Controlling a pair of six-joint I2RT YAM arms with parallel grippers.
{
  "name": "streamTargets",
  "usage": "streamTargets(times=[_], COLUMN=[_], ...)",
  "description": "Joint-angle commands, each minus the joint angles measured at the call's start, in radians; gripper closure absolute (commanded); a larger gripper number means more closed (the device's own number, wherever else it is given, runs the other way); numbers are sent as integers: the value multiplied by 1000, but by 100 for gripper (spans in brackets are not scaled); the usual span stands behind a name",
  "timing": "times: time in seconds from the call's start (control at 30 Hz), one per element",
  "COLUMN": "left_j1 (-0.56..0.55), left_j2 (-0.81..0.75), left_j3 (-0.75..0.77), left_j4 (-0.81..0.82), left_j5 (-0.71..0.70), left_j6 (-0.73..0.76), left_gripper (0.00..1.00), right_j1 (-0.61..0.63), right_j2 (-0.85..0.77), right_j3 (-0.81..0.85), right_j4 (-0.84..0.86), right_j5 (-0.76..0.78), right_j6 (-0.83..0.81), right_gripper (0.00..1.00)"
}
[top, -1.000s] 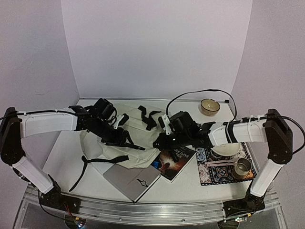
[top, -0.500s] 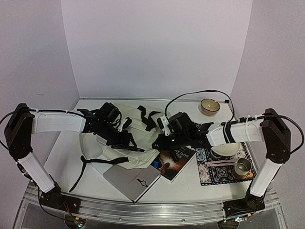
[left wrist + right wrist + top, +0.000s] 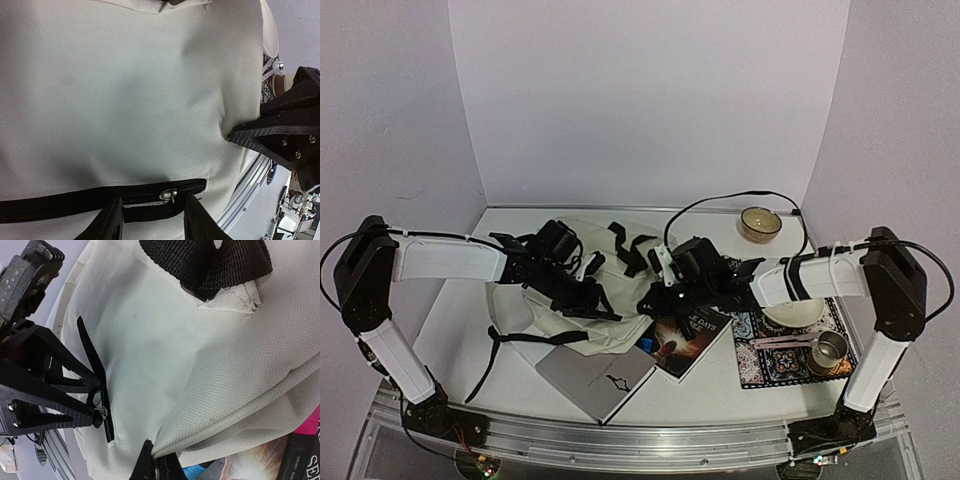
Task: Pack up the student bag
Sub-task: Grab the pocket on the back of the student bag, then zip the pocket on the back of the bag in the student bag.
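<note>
Far left, the left arm reaches over the table (image 3: 460,320) and the left claw (image 3: 601,303) sits low on the bag (image 3: 603,232). The bag lies flat mid-table, a bit left of centre, with its black straps (image 3: 630,245) splayed toward the back wall and off its front left. In the left wrist view we see that claw's fingers (image 3: 113,224) apart, one on each side of the black zipper (image 3: 60,209). The silver pull (image 3: 168,195) sits in the gap between them, and we cannot tell if either pad touches it. Nothing is clamped there. The zipper looks shut along the stretch we see. Just in front of the bag a grey laptop (image 3: 595,378) lies closed, right against the bag's near edge. Right of it a dark book (image 3: 686,340) lies flat, one corner under the bag's edge. The right claw (image 3: 154,463), on the arm from the right, has its fingers together, pinched on a fold of the bag's cream cloth at the edge just past the zipper's end. The cloth puckers at the pinch. The two claws are near each other but apart, with the zipper's end between them. Further right, a patterned mat (image 3: 760,368) has a white plate (image 3: 798,314) at its back edge and a metal cup (image 3: 830,350) on it. A tan bowl (image 3: 760,222) stands back right, well apart from the bag.
</note>
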Motion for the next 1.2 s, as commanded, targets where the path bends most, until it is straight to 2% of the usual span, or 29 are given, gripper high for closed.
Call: streamTargets(times=[0.0, 0.3, 0.6, 0.83, 1.17], left_j1=[-16, -16, -18, -16, 16], left_j2=[-22, -22, -35, -96, -157], left_j3=[27, 15, 23, 1, 0], left_j4=[44, 46, 49, 21, -195], left_j5=[23, 1, 13, -78, -406], left_j6=[-22, -29, -32, -14, 42], left_gripper=[62, 74, 99, 100, 100], right_j1=[3, 4, 4, 2, -24], right_j2=[13, 11, -3, -32, -90], right_j3=[49, 42, 26, 0, -19], right_j4=[48, 51, 50, 41, -4], right_j5=[-49, -44, -32, 21, 49], right_j6=[5, 5, 3, -3, -30], right_gripper=[100, 100, 100, 100, 100])
